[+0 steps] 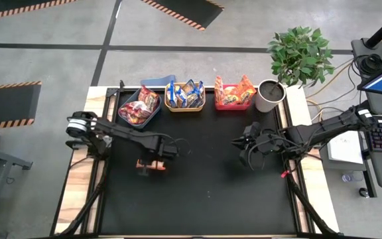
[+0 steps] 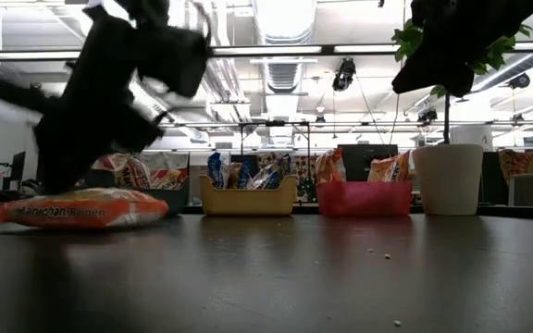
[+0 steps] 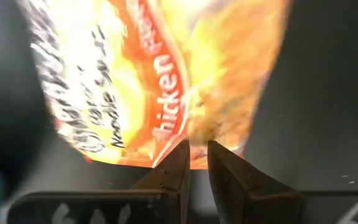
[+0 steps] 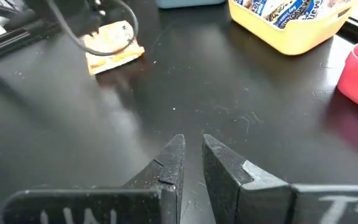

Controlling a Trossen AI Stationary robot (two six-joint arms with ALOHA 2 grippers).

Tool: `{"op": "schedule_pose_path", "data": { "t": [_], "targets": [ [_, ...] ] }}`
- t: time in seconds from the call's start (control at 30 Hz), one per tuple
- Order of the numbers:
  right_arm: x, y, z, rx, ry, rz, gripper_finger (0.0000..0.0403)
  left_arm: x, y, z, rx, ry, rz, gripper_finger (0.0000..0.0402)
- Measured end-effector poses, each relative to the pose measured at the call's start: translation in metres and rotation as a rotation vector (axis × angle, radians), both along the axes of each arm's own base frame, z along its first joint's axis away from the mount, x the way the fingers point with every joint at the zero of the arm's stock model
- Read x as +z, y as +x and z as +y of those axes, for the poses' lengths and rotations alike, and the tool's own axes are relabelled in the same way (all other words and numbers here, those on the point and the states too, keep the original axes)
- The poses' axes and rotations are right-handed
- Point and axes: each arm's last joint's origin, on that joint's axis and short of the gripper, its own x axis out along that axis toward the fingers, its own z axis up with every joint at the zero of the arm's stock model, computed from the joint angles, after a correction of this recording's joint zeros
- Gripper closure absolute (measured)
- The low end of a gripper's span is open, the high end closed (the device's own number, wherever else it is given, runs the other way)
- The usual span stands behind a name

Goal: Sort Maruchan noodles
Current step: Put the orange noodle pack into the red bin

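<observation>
One flat, crinkly plastic noodle packet (image 1: 150,166), orange-fronted with "chicken" lettering, lies on the matte black worktop (image 1: 204,192), left of centre and well in front of the three bins. From above its long axis runs roughly left to right across the worktop; the low view shows it lying flat (image 2: 81,209), its printed edge facing the camera, slightly puffed in the middle. The left hand (image 1: 155,159) sits directly over it, and its wrist camera shows the two dark, wedge-shaped fingers (image 3: 174,169) nearly together with only a thin slit between them, their tips at the packet's glossy near edge (image 3: 160,81); whether they pinch the wrapper cannot be told. The right hand (image 1: 244,147) hangs above bare worktop right of centre, and its own view shows its tapered fingers (image 4: 169,163) drawn almost shut on nothing, with the packet (image 4: 112,45) far off beyond them. Along the back edge stand a blue bin (image 1: 140,109) holding red-trimmed packets, a yellow bin (image 1: 184,98) holding blue-trimmed ones, and a red bin (image 1: 234,96) holding orange ones, all rigid moulded plastic. Beside the red bin stands a smooth white cylindrical pot (image 1: 269,95) with a leafy plant. The low view shows scattered pale crumbs (image 2: 384,256) on the worktop.
</observation>
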Motion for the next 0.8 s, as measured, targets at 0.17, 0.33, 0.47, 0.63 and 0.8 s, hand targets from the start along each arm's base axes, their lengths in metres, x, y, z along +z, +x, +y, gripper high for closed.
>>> {"op": "schedule_pose_path", "data": {
  "t": [0.17, 0.33, 0.47, 0.63, 0.8],
  "targets": [
    [0.000, 0.000, -0.001, -0.014, -0.012, -0.003, 0.0360, -0.026, -0.016, 0.001, 0.028, -0.012, 0.028, 0.0363],
    [0.002, 0.000, -0.001, -0.017, -0.028, -0.006, 0.0360, -0.026, -0.007, 0.000, 0.027, -0.028, -0.058, 0.0363],
    [0.004, 0.001, -0.002, -0.044, -0.052, -0.017, 0.0360, -0.012, 0.021, -0.003, -0.017, -0.037, -0.253, 0.0363],
    [0.007, 0.001, -0.003, -0.047, -0.059, -0.022, 0.0360, 0.015, 0.045, -0.006, -0.127, -0.058, -0.456, 0.0363],
    [0.007, 0.001, -0.003, -0.047, -0.058, -0.025, 0.0360, 0.033, 0.037, -0.001, -0.255, -0.024, -0.529, 0.0363]
  ]
}}
